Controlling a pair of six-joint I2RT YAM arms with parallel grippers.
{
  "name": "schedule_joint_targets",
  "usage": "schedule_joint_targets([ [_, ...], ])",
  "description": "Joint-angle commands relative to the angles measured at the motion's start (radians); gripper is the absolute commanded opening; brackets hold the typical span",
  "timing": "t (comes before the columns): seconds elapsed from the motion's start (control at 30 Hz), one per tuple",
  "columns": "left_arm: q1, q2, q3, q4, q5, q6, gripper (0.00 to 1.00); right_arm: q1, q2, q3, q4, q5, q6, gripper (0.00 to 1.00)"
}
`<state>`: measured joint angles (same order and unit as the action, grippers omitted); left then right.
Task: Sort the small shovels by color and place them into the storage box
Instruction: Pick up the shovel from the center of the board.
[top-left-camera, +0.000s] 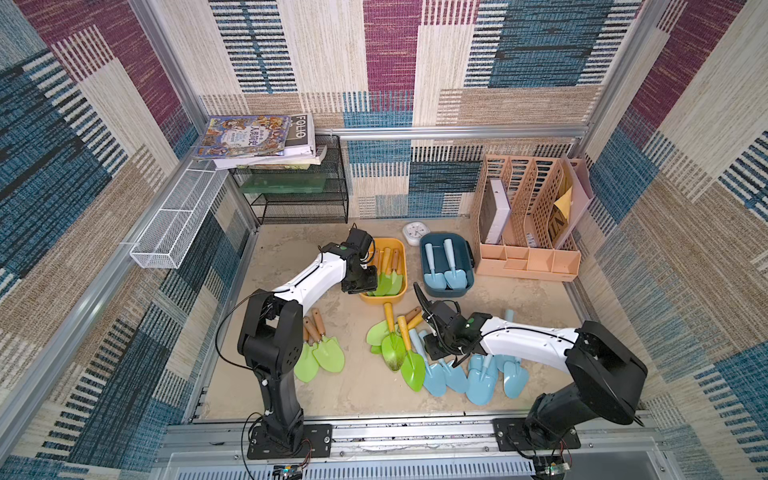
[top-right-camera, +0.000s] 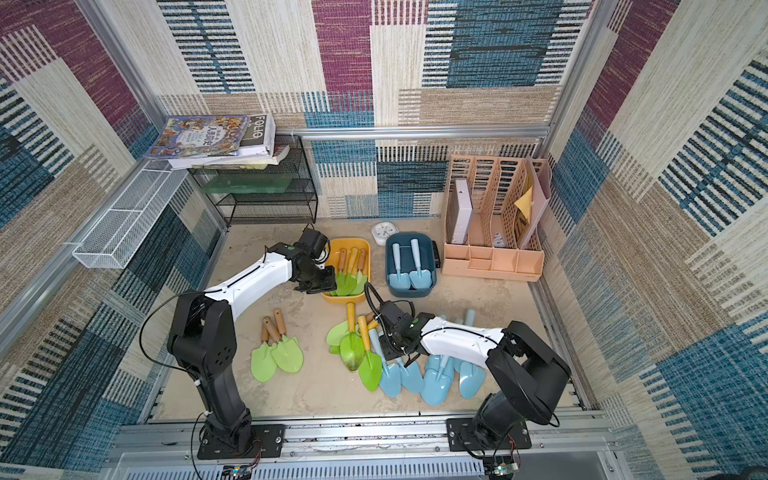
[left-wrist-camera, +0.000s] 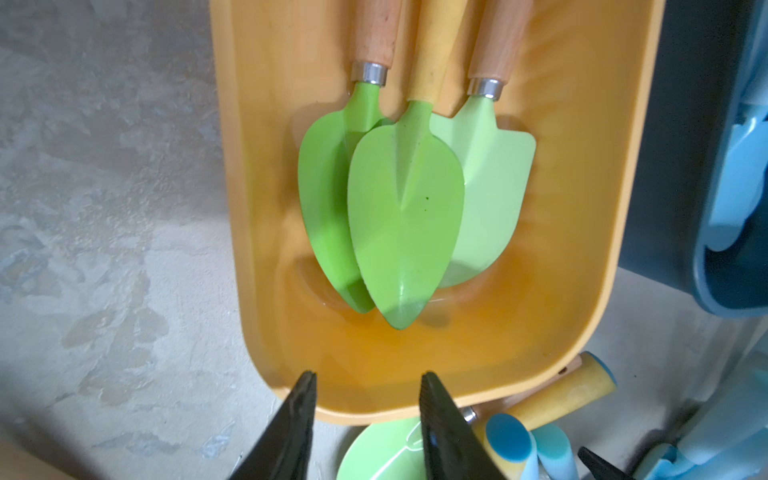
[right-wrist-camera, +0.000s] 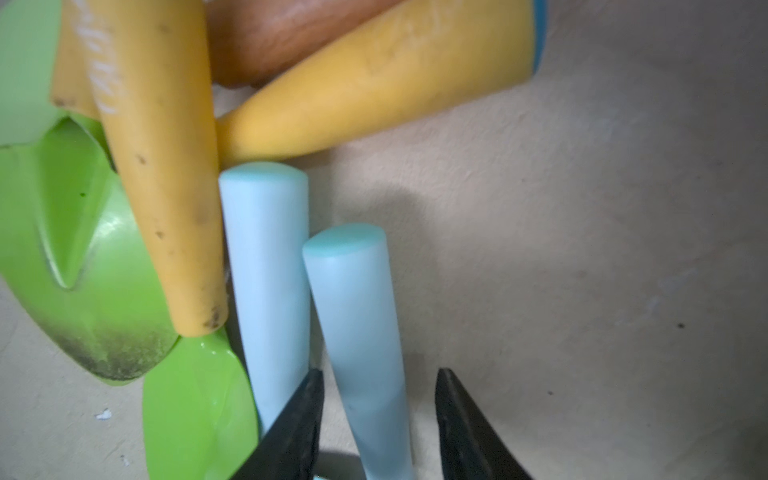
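blue shovel handle (right-wrist-camera: 357, 324) – btwn R fingers (right-wrist-camera: 295, 432), loose

You can read "FOLIO" on the black-and-white book (top-left-camera: 302, 128) atop the rack (top-left-camera: 299, 195). The Chinese title on the picture book (top-left-camera: 245, 135) is too small to read.

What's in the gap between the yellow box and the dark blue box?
Bare tabletop; only a small white clock sits at the gap's far end, seen in both top views.
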<state>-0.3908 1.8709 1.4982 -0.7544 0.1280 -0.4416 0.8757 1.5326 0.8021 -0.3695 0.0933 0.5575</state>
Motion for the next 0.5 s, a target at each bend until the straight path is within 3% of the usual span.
schedule_joint_targets([
  [0.0,0.001,-0.010,0.014,0.000,0.006,-0.008,0.43,0.000,0.001,-0.013,0.006,0.011,0.022,0.46],
  [0.27,0.001,-0.013,0.047,-0.007,-0.004,-0.005,0.43,-0.007,0.008,-0.054,0.036,0.004,0.032,0.40],
  [0.47,0.003,-0.008,0.062,-0.002,-0.001,-0.018,0.43,-0.053,-0.012,-0.102,0.055,0.002,0.051,0.21],
])
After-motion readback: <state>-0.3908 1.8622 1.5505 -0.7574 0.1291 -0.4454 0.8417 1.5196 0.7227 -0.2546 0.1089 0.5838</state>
